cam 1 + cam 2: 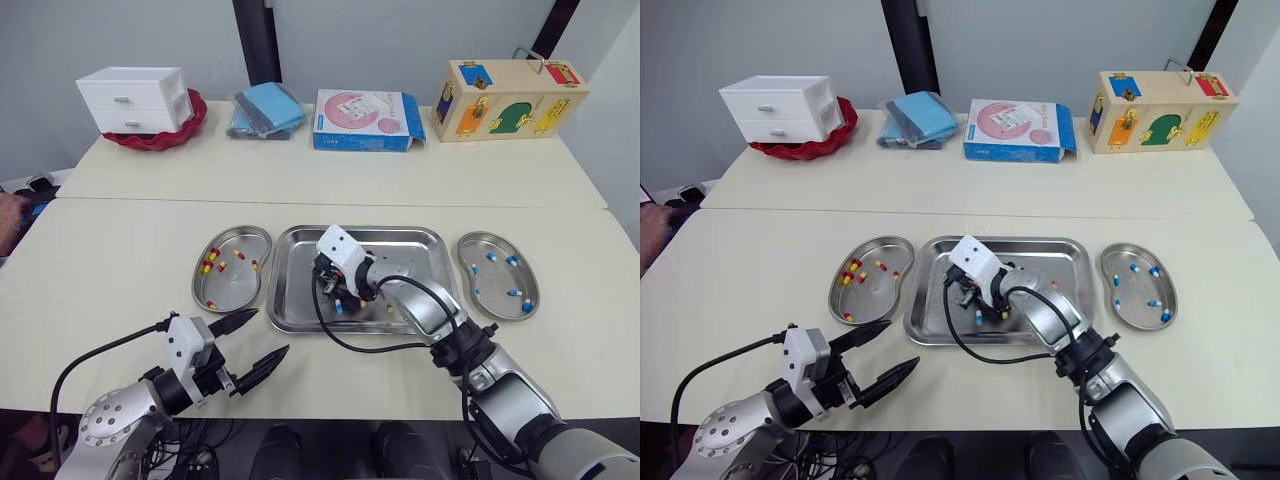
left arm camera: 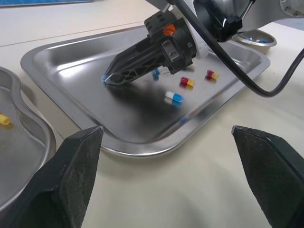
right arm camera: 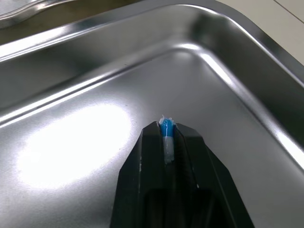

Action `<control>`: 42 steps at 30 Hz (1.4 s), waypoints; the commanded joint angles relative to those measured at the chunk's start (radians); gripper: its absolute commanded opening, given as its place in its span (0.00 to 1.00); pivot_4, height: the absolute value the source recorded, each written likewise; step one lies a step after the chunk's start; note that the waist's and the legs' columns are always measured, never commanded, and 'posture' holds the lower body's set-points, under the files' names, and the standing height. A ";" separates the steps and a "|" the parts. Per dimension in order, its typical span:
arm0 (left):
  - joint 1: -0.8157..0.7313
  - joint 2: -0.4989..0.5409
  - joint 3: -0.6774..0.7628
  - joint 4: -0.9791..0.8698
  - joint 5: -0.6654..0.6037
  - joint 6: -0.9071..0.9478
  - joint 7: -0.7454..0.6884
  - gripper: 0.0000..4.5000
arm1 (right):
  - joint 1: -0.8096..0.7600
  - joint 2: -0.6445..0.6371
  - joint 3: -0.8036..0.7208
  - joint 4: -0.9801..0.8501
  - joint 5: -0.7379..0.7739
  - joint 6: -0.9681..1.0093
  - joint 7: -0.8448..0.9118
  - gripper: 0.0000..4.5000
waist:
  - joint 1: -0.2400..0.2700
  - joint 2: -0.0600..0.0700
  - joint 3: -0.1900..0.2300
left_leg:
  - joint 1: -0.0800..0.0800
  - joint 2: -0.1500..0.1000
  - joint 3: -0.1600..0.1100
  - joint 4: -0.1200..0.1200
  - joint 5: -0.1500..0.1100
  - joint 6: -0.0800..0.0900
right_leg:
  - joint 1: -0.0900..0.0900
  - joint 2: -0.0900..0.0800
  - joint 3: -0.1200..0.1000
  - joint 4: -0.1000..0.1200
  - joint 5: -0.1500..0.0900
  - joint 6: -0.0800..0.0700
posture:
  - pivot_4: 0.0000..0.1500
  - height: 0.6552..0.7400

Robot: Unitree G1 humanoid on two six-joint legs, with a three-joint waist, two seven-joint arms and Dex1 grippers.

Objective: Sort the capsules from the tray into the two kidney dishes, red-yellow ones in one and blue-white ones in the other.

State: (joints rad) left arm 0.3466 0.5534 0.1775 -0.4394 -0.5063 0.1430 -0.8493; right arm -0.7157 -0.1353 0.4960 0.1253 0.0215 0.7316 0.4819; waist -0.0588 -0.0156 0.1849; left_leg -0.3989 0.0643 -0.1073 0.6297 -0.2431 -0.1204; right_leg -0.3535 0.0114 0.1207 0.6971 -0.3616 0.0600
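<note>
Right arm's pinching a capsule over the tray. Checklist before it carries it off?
1. Grip: right gripper shut on blue-white capsule: ok.
2. Capsule lifted off the tray floor: cannot tell.
3. Right kidney dish holds blue-white ones only: ok.
4. Left kidney dish holds red-yellow ones only: ok.
5. Left gripper open, in front of the tray, off the path to the right kidney dish: ok.

Along the back of your counter [image 1: 300, 170] you've got a white mini drawer unit [image 1: 133, 100] sitting in a red dish [image 1: 160, 137], then a folded blue cloth [image 1: 266, 110], a blue-and-pink carton [image 1: 365, 120], and a wooden latch box [image 1: 508, 98] far right.
</note>
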 commanded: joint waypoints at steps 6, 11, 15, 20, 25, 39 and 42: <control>-0.048 0.034 0.021 0.017 -0.033 -0.026 -0.086 1.00 | 0.041 -0.017 -0.043 -0.203 0.022 0.026 0.039 0.00 | 0.001 0.000 0.000 | 0.000 0.000 0.000 0.000 0.000 0.000 | 0.000 0.000 0.000 0.000 0.000 0.000 | 1.00 1.00; -0.088 0.066 0.018 0.046 -0.053 -0.048 -0.188 1.00 | 0.131 -0.095 -0.130 -0.483 0.110 0.156 0.087 0.00 | 0.004 0.001 0.001 | -0.001 0.000 0.000 0.000 0.000 0.000 | 0.000 0.000 0.000 0.000 0.000 0.000 | 1.00 1.00; -0.119 0.095 -0.004 0.093 -0.040 -0.079 -0.274 1.00 | 0.265 -0.230 -0.275 -0.737 0.239 0.264 0.163 0.00 | 0.010 0.001 0.001 | -0.001 0.000 -0.001 0.000 0.000 0.000 | 0.000 0.000 -0.001 -0.001 0.000 0.000 | 1.00 1.00; -0.143 0.080 -0.024 0.129 -0.046 -0.110 -0.316 1.00 | 0.419 -0.327 -0.495 -0.888 0.376 0.318 0.196 0.00 | 0.003 0.001 0.001 | -0.001 0.000 0.000 -0.001 0.000 0.000 | 0.000 0.000 0.000 -0.001 0.000 0.000 | 1.00 1.00; -0.153 0.065 -0.046 0.133 -0.058 -0.140 -0.356 1.00 | 0.600 -0.404 -0.738 -0.923 0.428 0.292 0.196 0.00 | 0.005 0.001 0.001 | -0.001 0.000 0.000 -0.001 0.000 0.000 | 0.001 0.000 0.000 -0.002 0.000 0.000 | 1.00 1.00; -0.181 0.042 -0.094 0.135 -0.052 -0.194 -0.404 1.00 | 0.799 -0.474 -0.977 -0.737 0.413 0.125 0.123 0.00 | 0.004 0.000 0.001 | 0.000 0.000 0.002 0.000 0.000 0.000 | 0.002 0.000 0.002 -0.002 0.000 0.000 | 1.00 1.00; -0.183 0.033 -0.101 0.132 -0.050 -0.197 -0.395 1.00 | 0.800 -0.483 -0.964 -0.717 0.411 0.105 0.105 0.00 | 0.004 0.000 0.001 | 0.000 0.000 0.002 0.000 0.000 0.000 | 0.002 0.000 0.002 -0.002 0.000 0.000 | 1.00 1.00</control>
State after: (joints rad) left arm 0.1647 0.5918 0.0814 -0.2834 -0.5487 -0.0331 -1.2497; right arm 0.0881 -0.6097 -0.4496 -0.5803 0.4390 0.8638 0.5992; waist -0.0544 -0.0152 0.1858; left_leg -0.3990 0.0639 -0.1057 0.6294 -0.2432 -0.1201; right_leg -0.3519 0.0118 0.1224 0.6951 -0.3620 0.0598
